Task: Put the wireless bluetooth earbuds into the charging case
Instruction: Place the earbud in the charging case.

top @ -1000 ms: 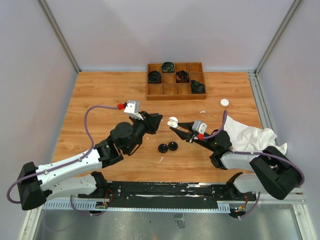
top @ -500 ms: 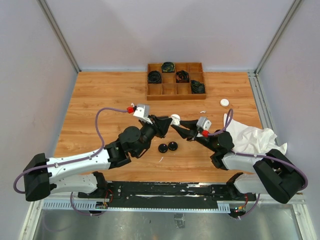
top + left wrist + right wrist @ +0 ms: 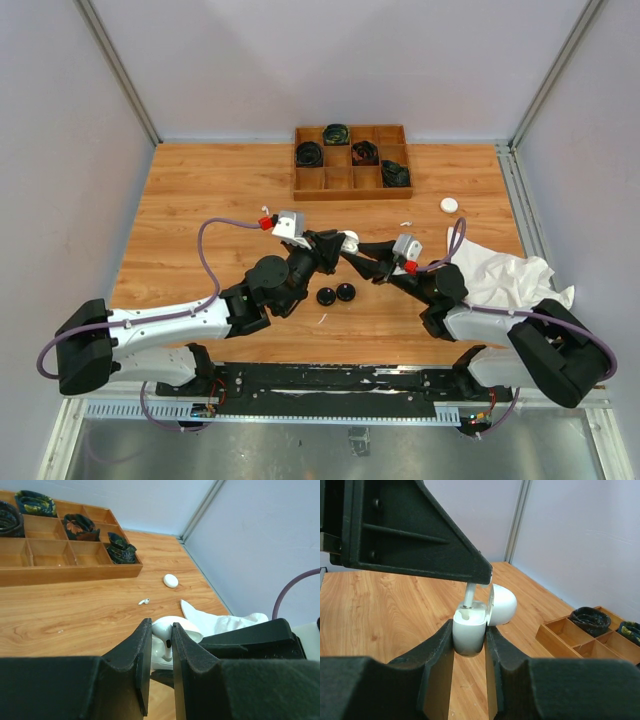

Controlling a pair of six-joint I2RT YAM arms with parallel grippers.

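My right gripper [image 3: 469, 642] is shut on an open white charging case [image 3: 469, 630], lid tilted back, held above the table; it also shows in the top view [image 3: 349, 241]. My left gripper [image 3: 161, 642] is shut on a white earbud [image 3: 163, 632], its stem pointing down into the case's slot; the stem [image 3: 469, 596] shows under my left finger in the right wrist view. The two grippers meet at mid-table [image 3: 340, 250]. Another white earbud [image 3: 144, 601] lies loose on the wood. Two black round cases [image 3: 336, 294] sit on the table below the grippers.
A wooden divided tray [image 3: 351, 161] with rolled-up dark patterned cloths stands at the back. A white round puck [image 3: 449, 205] lies at right. A crumpled white cloth [image 3: 505, 272] lies by the right arm. A small white speck [image 3: 322, 319] lies near the front.
My left gripper has moved right with the earbud until it meets the case in my right gripper. The right gripper shifted slightly up and right.
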